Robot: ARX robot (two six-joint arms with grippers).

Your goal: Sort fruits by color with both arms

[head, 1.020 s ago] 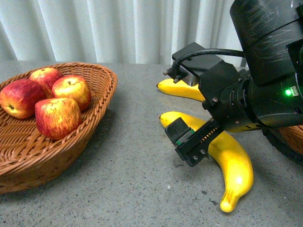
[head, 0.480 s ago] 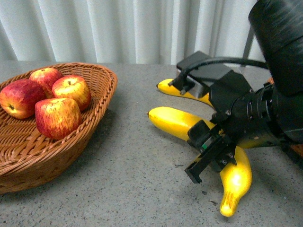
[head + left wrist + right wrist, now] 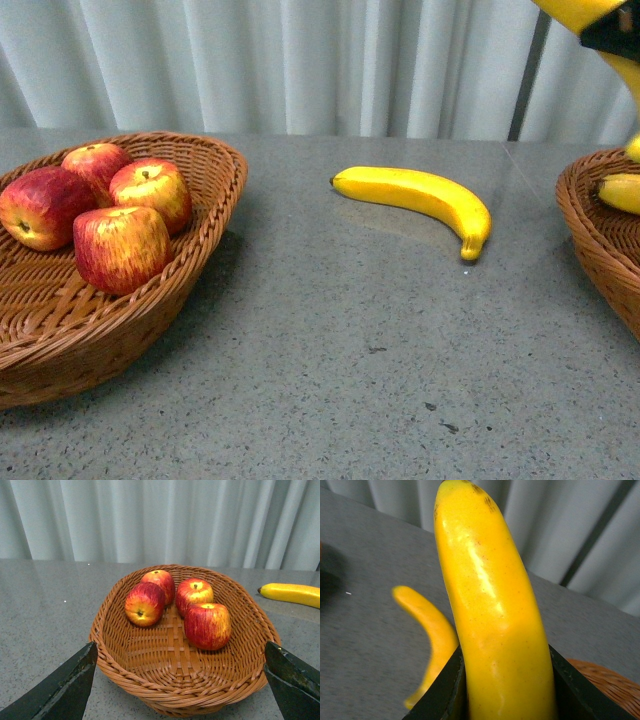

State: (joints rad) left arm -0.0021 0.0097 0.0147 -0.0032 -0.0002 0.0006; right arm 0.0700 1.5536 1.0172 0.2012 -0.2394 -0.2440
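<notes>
The grey table (image 3: 330, 350) is being shared by a wicker basket (image 3: 215, 215) cradling four apples (image 3: 122, 248) and a loose banana (image 3: 415, 192) lying well apart. A raised banana (image 3: 490, 610) is being clamped by the right gripper (image 3: 507, 690), while the left gripper (image 3: 177, 695) is being held with jaws spread wide, empty, facing the basket.

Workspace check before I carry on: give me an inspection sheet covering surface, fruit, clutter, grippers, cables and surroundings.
Surface: grey table, a few dark specks.
Fruit: four apples in left basket; loose banana on the table; second banana in right basket; held banana in the air.
Clutter: nothing seen.
Grippers: left gripper open, empty, facing the apples; right gripper shut on held banana.
Cables: nothing seen.
Surroundings: pale curtain behind the table.
</notes>
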